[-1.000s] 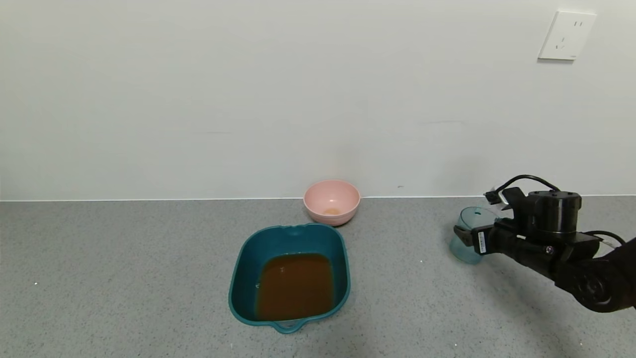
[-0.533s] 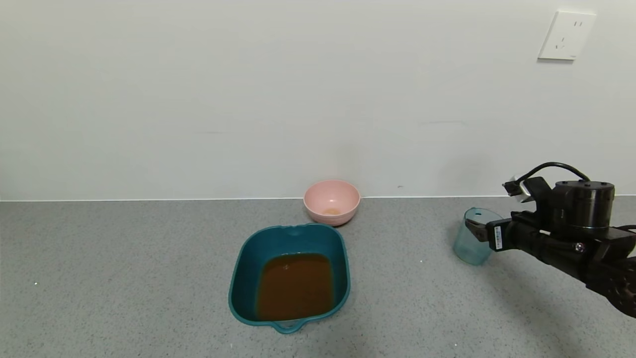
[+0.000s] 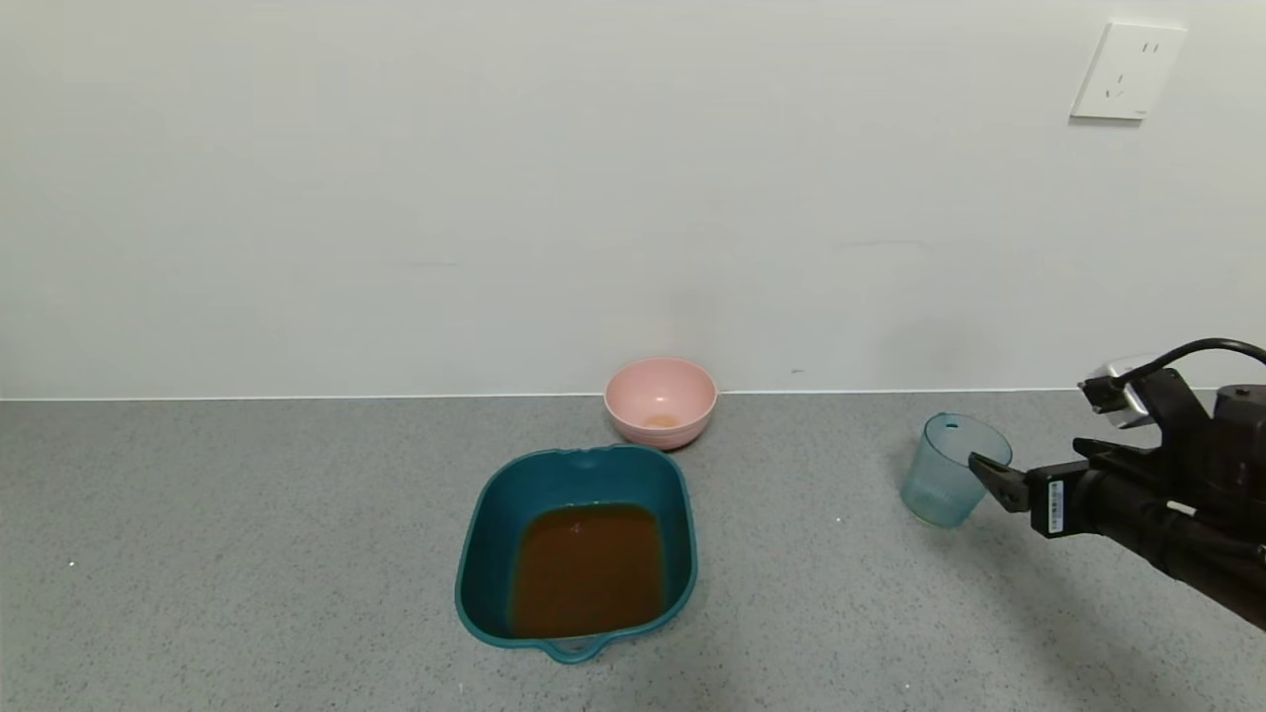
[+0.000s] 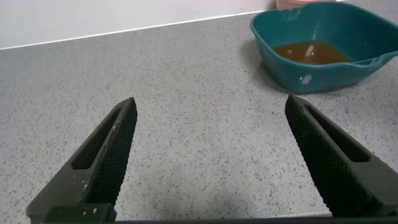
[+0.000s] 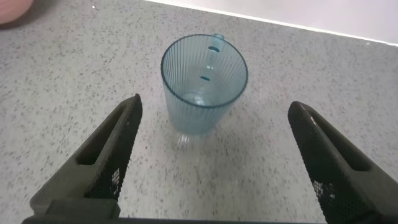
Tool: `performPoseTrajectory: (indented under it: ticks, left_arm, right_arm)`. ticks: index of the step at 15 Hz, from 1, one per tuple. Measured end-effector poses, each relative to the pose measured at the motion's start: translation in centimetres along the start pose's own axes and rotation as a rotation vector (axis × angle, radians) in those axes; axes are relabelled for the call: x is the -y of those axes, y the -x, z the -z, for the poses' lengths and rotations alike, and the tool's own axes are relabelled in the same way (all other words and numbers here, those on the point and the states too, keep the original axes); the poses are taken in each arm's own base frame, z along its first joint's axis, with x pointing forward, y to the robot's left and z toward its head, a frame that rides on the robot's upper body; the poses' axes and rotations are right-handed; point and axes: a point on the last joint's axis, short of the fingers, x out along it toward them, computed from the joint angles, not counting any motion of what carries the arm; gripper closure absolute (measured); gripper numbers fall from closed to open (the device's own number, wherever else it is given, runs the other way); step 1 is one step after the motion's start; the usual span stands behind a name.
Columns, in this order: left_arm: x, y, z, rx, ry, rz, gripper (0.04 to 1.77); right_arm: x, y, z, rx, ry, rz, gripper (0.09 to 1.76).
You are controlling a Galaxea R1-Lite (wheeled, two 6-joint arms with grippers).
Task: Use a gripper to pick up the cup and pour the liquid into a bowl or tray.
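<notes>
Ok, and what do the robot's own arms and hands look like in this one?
All black. The right hand has slim tapered fingers, a white barcode sticker on its side, a cylindrical wrist housing and a looping black cable. Both wrist views show wedge-shaped fingers with cross-hatched inner pads.

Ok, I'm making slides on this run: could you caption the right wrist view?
Open right gripper facing the empty ribbed cup standing upright on the grey counter.

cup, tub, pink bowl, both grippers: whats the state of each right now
cup: upright on the counter, empty, ungripped
teal tub: holds the brown liquid
pink bowl: upright, faint residue inside
right gripper: open, beside the cup
left gripper: open, holding nothing
</notes>
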Motion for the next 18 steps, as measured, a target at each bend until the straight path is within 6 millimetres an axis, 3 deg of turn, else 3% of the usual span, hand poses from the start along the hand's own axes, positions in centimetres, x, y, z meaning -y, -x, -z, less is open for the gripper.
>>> performPoseTrajectory:
  ticks: [11,18]
  left_arm:
    - [0.0,0.0,0.0,0.0,0.0,0.0,0.09]
    - [0.0,0.0,0.0,0.0,0.0,0.0,0.09]
  right_arm:
    - [1.5,11.0,1.5,0.026,0.017,0.065,0.15]
    - [2.4,18.2,4.5,0.072,-0.023,0.101,0.15]
